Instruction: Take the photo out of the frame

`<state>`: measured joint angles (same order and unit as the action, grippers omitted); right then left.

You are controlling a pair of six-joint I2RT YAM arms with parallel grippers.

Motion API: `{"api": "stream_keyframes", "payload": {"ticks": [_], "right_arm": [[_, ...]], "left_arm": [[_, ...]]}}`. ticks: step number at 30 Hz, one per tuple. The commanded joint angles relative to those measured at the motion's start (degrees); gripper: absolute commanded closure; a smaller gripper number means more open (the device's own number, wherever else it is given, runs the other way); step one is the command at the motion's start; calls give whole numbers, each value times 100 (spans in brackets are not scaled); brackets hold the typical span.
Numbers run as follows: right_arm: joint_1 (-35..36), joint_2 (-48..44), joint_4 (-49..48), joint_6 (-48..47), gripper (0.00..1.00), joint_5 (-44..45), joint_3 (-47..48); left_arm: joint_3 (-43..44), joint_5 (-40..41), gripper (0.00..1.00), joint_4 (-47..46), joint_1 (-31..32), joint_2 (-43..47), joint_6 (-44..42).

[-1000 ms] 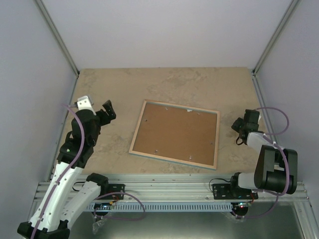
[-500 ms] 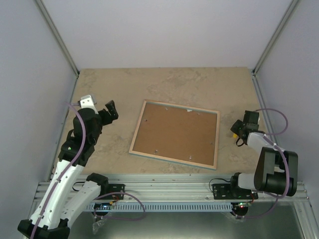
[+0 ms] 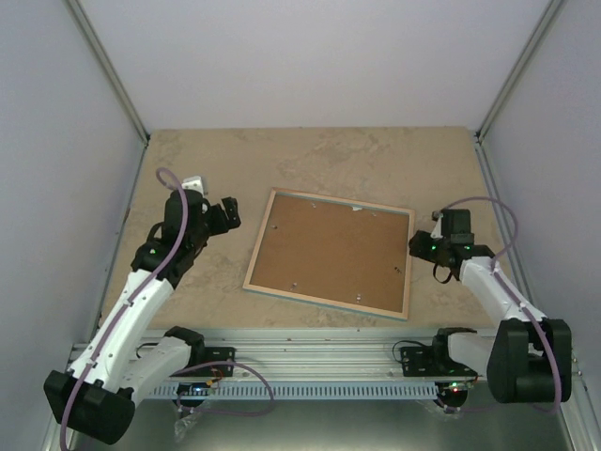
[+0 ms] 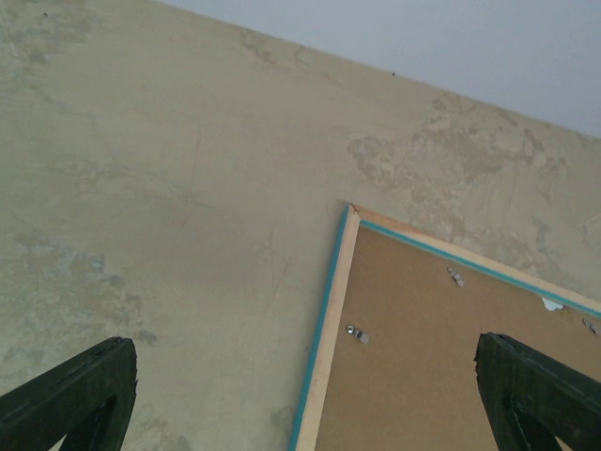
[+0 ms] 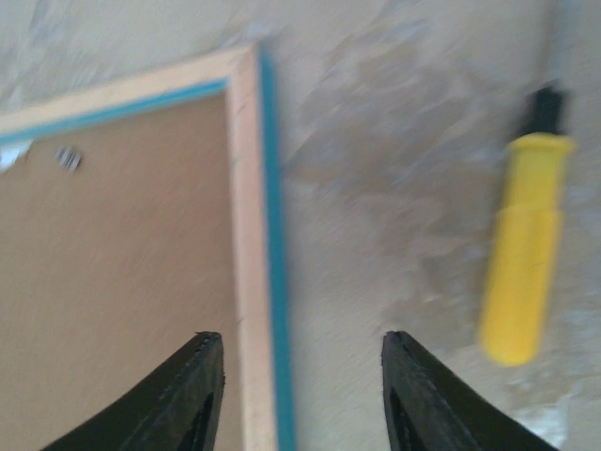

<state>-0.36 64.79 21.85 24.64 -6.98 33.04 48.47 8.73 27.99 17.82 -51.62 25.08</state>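
The left gripper (image 3: 223,214) hangs wide open just left of the large turquoise-edged, wood-rimmed frame (image 3: 329,252), which lies brown fibreboard back up on the beige tabletop (image 3: 188,160). The right gripper (image 5: 296,395), fingers parted and empty, hovers over the frame's right rim, near a yellow-handled tool (image 5: 521,254).

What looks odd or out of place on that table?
The frame lies face down, brown back up, turned askew on the table. A yellow-handled tool lies loose beside it. Nothing looks spilled or broken.

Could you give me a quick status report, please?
Left gripper open, right gripper open, both empty. Frame face down, backing on, photo hidden. Yellow-handled tool lies loose right of frame.
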Motion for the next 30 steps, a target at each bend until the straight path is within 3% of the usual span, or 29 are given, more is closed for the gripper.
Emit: {"api": "stream_keyframes", "payload": {"ticks": [1, 8, 15, 20, 30], "right_arm": [[490, 251, 394, 82, 50, -83, 40], [777, 943, 27, 128, 62, 10, -15], [783, 1333, -137, 4, 86, 234, 204], [783, 1687, -259, -110, 96, 392, 544], [775, 2846, -850, -530, 99, 145, 1415]], "left_arm": [[130, -279, 0, 81, -25, -98, -124], [163, -474, 0, 173, -25, -390, -171], [206, -684, 0, 274, -25, -768, -220], [233, -963, 0, 322, -25, -1075, -271], [393, -1285, 0, 471, -25, -2057, -363]]}}
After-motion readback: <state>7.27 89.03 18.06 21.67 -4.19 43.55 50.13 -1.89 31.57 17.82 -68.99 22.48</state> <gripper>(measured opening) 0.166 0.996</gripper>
